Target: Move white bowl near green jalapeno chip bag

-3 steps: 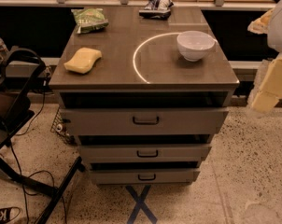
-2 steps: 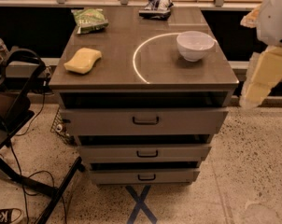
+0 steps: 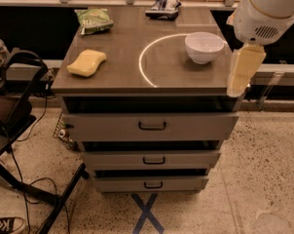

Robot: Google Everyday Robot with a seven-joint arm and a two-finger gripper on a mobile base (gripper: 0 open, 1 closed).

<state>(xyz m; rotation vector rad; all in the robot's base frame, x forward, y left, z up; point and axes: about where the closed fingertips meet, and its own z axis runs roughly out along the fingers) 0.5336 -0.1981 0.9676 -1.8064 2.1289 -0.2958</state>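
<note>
The white bowl (image 3: 204,47) stands upright on the right side of the brown cabinet top (image 3: 122,77), partly inside a bright white arc marked on the surface. The green jalapeno chip bag (image 3: 94,20) lies crinkled at the far left corner of the top, well apart from the bowl. My gripper (image 3: 244,69) hangs from the white arm (image 3: 271,9) at the right edge of the cabinet, a little right of and in front of the bowl, touching nothing.
A yellow sponge (image 3: 86,62) lies at the front left of the top. A dark blue-and-white bag (image 3: 162,6) lies at the far edge. Three drawers (image 3: 152,126) sit below. A black chair frame (image 3: 15,106) and cables stand at the left.
My arm and gripper have moved left from the picture's right edge to the cabinet's right side, closer to the bowl. The bowl, bag and sponge have not moved.
</note>
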